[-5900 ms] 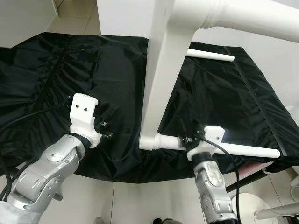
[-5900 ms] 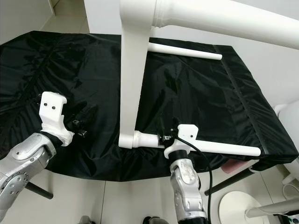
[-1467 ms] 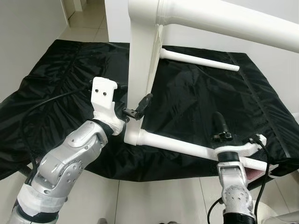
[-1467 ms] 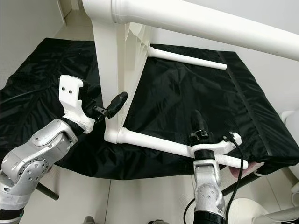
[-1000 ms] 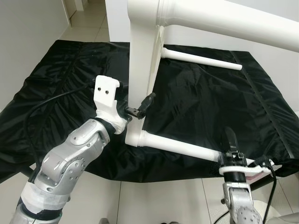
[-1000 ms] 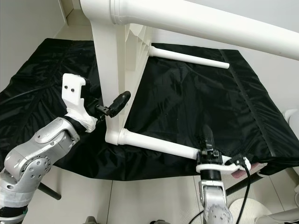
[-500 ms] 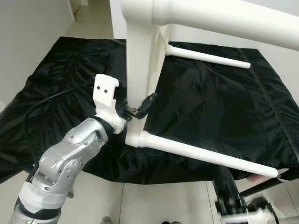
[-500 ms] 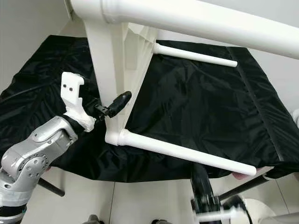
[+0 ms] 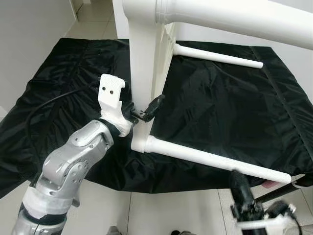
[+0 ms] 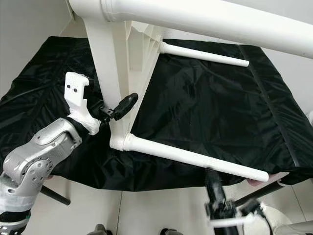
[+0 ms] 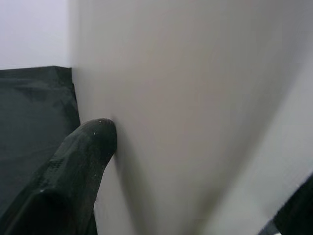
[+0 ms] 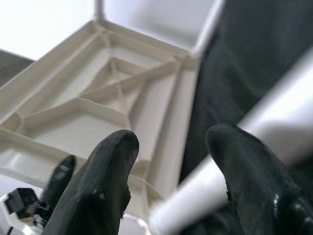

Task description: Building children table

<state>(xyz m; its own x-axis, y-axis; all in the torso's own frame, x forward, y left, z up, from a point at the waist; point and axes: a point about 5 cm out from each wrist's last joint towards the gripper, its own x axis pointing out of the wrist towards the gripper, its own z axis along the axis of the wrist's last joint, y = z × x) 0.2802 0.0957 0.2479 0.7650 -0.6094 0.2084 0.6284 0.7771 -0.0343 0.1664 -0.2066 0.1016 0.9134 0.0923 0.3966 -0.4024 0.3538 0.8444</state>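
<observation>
A black cloth (image 9: 220,112) drapes the worktop, with tiled floor (image 9: 171,215) below its near edge. The white table (image 9: 142,63) stands on its side near that edge, one leg (image 9: 210,159) lying along it. The left gripper (image 10: 117,111) clamps the upright edge. The right gripper (image 12: 168,161) hangs off the near-right corner, fingers (image 12: 110,166) spread, holding nothing.

Table top on edge over the cloth, legs sticking out sideways.
table top (image 9: 146,63) stands on its edge on the cloth (image 9: 220,112), left of centre. Near leg (image 9: 210,159) runs from its lower corner to the right, far leg (image 9: 217,56) behind it. Left gripper (image 10: 117,110) at the top's near edge, just above the near leg's socket. Right gripper (image 10: 215,193) is in front of the cloth's near edge, below the near leg's free end.
</observation>
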